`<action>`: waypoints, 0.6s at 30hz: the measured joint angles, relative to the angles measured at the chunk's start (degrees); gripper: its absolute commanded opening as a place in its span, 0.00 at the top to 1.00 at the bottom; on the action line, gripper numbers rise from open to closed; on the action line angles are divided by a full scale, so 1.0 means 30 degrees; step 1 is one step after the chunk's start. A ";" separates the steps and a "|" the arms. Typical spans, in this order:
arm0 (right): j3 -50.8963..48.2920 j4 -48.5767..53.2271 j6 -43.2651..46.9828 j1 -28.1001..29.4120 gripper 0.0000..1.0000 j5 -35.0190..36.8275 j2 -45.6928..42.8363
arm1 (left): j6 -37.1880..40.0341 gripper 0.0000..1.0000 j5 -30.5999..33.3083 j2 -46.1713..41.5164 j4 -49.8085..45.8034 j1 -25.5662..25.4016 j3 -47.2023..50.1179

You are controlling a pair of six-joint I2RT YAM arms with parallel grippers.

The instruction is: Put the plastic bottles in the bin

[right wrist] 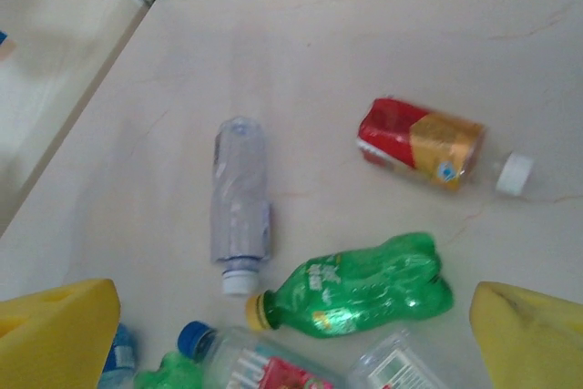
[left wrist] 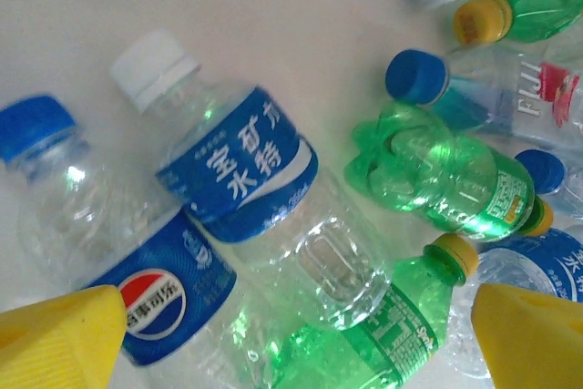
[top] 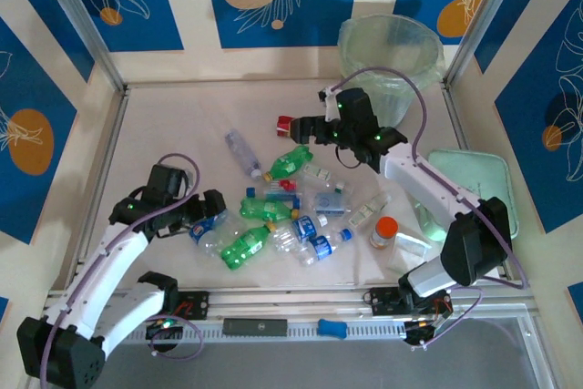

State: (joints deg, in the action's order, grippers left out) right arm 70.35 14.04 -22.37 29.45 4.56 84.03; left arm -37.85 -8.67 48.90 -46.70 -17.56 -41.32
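- Left end effector (top: 211, 209) released, yellow fingers (left wrist: 64, 339) spread wide with nothing between them, low over the near-left edge of the bottle pile.
- Directly beneath it in the left wrist view: a white-capped bottle (left wrist: 241, 170) with a blue label, on its side, touching a blue-capped bottle (left wrist: 118, 252) with a round red-white-blue logo.
- Just right of those, 2 green ones: a green bottle base-on (left wrist: 437, 175) and a yellow-capped green bottle (left wrist: 364, 330) at the lower edge.
- Right end effector (top: 314, 127) released too, fingers apart and empty, above the far side of the table (top: 173, 116), close in front of the bin (top: 401, 70).
- Bin upright at the far right corner, clear bag over its rim; contents impossible to tell.
- Red-and-gold bottle (right wrist: 421, 143) on its side, white cap on, apart from the pile, just beside the right end effector in the top view.
- Crumpled clear bottle (right wrist: 240, 202) and a green bottle (right wrist: 364, 284) with caps close together, at the far edge of the pile.
- Rest of the plastic bottles (top: 291, 225) scattered mid-table between the 2 arms.
- Mint-green tray (top: 474, 179) at the right edge; orange-capped container (top: 385, 230) near it.
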 measured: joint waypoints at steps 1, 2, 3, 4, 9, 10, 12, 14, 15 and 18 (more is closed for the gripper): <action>-0.0117 -0.0015 -0.0146 0.0087 0.01 0.0015 -0.0160 | -0.0342 0.08 0.0007 -0.0321 -0.0182 -0.0051 0.0226; -0.0189 -0.0051 -0.0284 0.0109 0.01 0.0036 -0.0306 | -0.0736 0.12 0.0029 -0.0765 -0.0386 -0.0066 0.0539; -0.0262 -0.0146 -0.0423 0.0109 0.01 0.0051 -0.0415 | -0.1042 0.14 0.0044 -0.1195 -0.0561 -0.0080 0.0823; -0.0328 -0.0219 -0.0576 0.0109 0.01 0.0066 -0.0532 | -0.1523 0.16 0.0058 -0.1792 -0.0903 -0.0080 0.1217; -0.0954 -0.0758 -0.1231 0.0109 0.01 0.0270 -0.0801 | -0.3432 0.19 0.0189 -0.4415 -0.2266 -0.0138 0.2914; -0.1078 -0.0838 -0.1370 0.0117 0.01 0.0291 -0.0794 | -0.3818 0.19 0.0204 -0.4707 -0.2295 -0.0168 0.3228; -0.1195 -0.0852 -0.1596 0.0168 0.01 0.0342 -0.0794 | -0.4371 0.19 0.0262 -0.4728 -0.2135 -0.0189 0.3781; -0.1202 -0.0933 -0.1800 0.0219 0.01 0.0350 -0.0794 | -0.4947 0.19 0.0262 -0.4357 -0.1552 -0.0204 0.4459; -0.1202 -0.0984 -0.1872 0.0248 0.01 0.0357 -0.0794 | -0.5187 0.19 0.0248 -0.4153 -0.1144 -0.0219 0.4787; -0.1202 -0.0998 -0.1945 0.0393 0.01 0.0350 -0.0721 | -0.5967 0.19 0.0073 -0.3235 0.0408 -0.0401 0.5843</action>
State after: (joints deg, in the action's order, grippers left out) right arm 66.74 11.05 -28.21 30.63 5.61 81.87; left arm -55.75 -8.45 39.20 -45.47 -18.76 -23.79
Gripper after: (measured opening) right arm 0.990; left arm 0.809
